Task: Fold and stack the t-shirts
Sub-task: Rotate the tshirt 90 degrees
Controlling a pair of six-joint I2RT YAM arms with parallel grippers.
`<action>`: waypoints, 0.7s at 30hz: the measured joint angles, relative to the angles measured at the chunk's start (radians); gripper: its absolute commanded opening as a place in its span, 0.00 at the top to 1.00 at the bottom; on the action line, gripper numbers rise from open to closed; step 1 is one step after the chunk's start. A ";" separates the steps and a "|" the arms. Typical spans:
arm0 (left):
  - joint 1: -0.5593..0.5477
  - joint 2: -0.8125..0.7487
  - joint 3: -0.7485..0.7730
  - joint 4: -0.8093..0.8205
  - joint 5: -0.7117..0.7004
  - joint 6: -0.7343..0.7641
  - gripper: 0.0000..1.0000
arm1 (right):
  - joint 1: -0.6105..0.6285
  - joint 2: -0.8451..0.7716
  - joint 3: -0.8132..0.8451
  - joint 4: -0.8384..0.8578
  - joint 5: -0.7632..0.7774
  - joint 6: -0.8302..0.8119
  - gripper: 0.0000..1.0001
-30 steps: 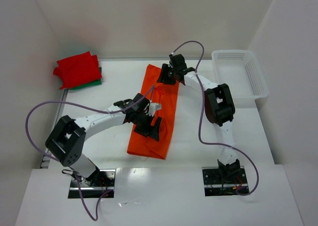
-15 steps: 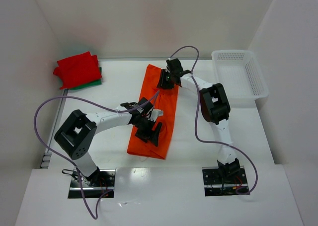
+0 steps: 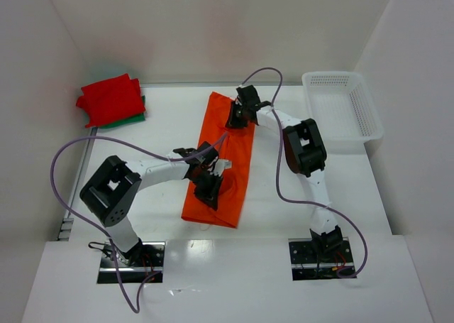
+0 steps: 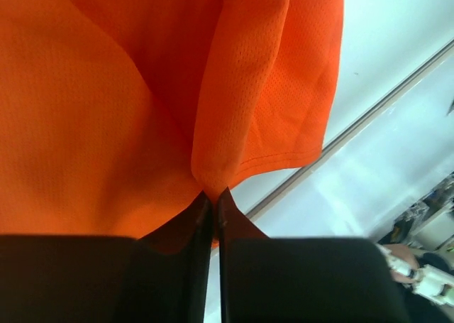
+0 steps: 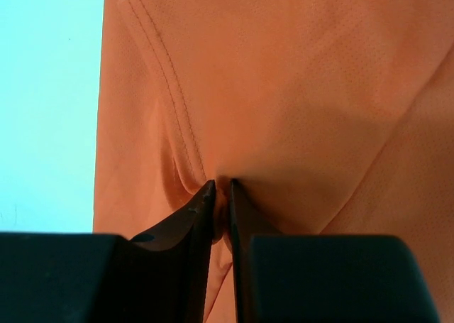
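A bright orange t-shirt point(image 3: 225, 160) lies folded lengthwise in a long strip down the middle of the table. My left gripper point(image 3: 209, 193) is shut on a pinched fold of the orange cloth point(image 4: 213, 174) near the strip's near end. At the far end my right gripper point(image 3: 235, 117) is shut on a small pucker of the orange cloth point(image 5: 284, 110) beside a stitched hem. A red t-shirt point(image 3: 110, 99) lies folded on a dark green t-shirt point(image 3: 131, 118) at the far left corner.
A white perforated basket point(image 3: 344, 113) stands at the far right. White walls close in the left, back and right sides. A grey strip point(image 4: 369, 117) runs along the table's near edge by the shirt's end.
Both grippers have closed on the orange shirt. The left gripper's fingers, spread wide before, are now pinched together on the cloth. The right arm has barely shifted.
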 measured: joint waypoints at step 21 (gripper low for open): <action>0.000 -0.171 -0.151 0.034 0.058 -0.230 0.96 | 0.000 0.073 0.101 0.003 -0.029 0.007 0.82</action>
